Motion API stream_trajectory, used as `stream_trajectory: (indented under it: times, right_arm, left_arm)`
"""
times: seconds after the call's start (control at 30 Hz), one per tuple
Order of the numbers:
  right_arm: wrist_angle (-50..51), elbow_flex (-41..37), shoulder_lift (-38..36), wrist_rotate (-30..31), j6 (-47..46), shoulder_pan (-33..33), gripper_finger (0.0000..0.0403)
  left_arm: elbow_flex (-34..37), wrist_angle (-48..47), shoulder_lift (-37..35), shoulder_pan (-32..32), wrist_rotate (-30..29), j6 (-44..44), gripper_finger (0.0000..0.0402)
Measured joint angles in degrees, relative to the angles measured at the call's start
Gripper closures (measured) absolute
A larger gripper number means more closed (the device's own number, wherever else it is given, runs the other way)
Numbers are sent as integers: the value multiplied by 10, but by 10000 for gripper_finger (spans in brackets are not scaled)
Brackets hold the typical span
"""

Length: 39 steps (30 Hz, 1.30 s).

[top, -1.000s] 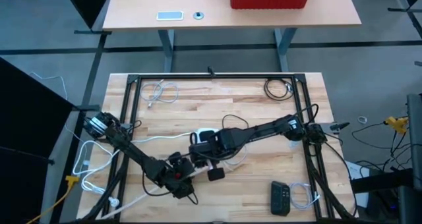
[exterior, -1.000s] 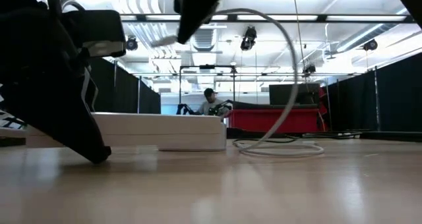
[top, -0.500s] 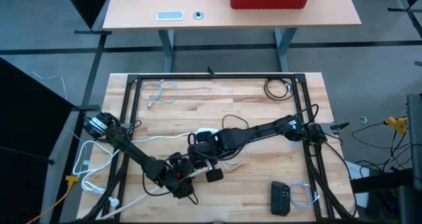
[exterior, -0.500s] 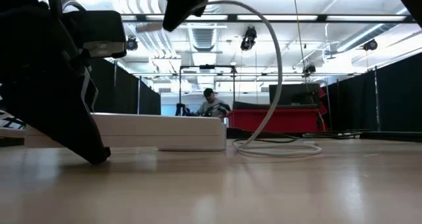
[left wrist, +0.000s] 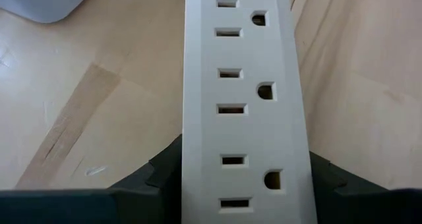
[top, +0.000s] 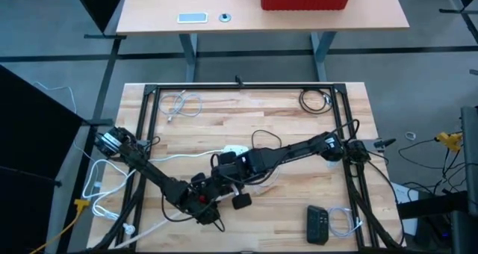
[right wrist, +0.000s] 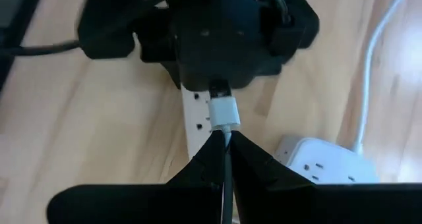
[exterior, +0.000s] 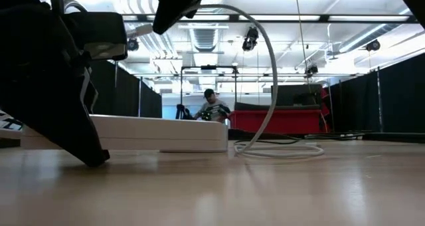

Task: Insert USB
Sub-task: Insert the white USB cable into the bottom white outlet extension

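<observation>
A white power strip lies on the wooden table, also seen in the low view. My left gripper is shut on its near end. My right gripper hovers just above and beyond it, shut on a white USB plug whose metal tip points at the left arm's black wrist. The plug's white cable arcs down to a coil on the table. In the high view both grippers meet near the table's middle. My left gripper pinches the power strip's two long sides between its fingers, at the strip's end. The fingers run along the strip, which stretches away from them with its sockets up and its underside on the table. My right gripper pinches the white USB plug's rear part between its two fingertips. The metal tip sticks out past them and the cable runs back between the fingers. The plug is lifted clear above the power strip.
A second white socket block lies beside the strip. A black device sits at the near right. A white cable bundle and a black coil lie at the far corners, inside the black frame.
My right gripper has moved with the USB plug toward the table's left and near edge, closer to my left gripper. The cable's arc has followed it. The power strip and my left gripper have stayed where they were.
</observation>
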State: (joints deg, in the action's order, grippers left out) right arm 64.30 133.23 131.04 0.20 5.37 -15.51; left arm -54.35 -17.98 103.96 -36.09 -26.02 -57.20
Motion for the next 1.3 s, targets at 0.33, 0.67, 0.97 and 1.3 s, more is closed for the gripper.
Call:
stream_trajectory:
  times: [0.33,0.67,0.97,1.3]
  right_arm:
    - [-61,0,0,-21,-9,-1,403]
    - [-67,0,-2,-14,-25,-1,403]
    - [32,-20,-10,13,-9,-1,403]
    - [38,-90,-10,12,26,2,403]
  left_arm:
    - [0,0,0,1,3,-6,230]
    - [0,0,0,1,5,-8,230]
    - [0,0,0,1,9,-5,230]
    - [0,-1,0,1,10,-8,230]
